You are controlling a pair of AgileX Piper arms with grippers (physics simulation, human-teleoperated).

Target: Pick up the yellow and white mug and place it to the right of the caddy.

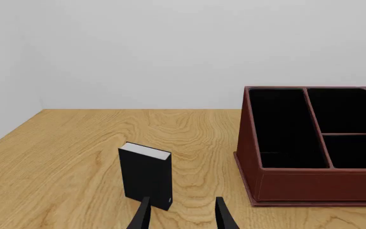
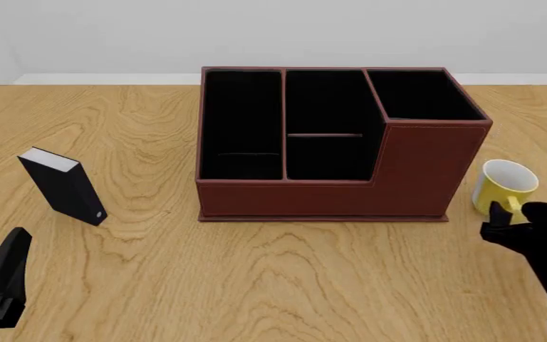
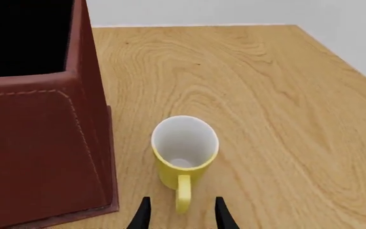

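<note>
Mug (image 3: 184,155) upright on counter (image 3: 266,95), beside caddy (image 3: 43,143). Right tool (image 3: 179,214) released, straddling handle. Left tool (image 1: 181,215) released, idle. Next: close, or retreat.

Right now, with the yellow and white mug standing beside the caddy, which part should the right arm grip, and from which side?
Probably the handle. The yellow and white mug stands upright, its handle pointing toward the right gripper, whose jaws are open on either side of it. Come straight forward from the near side; the caddy wall stands close on the mug's left.
</note>
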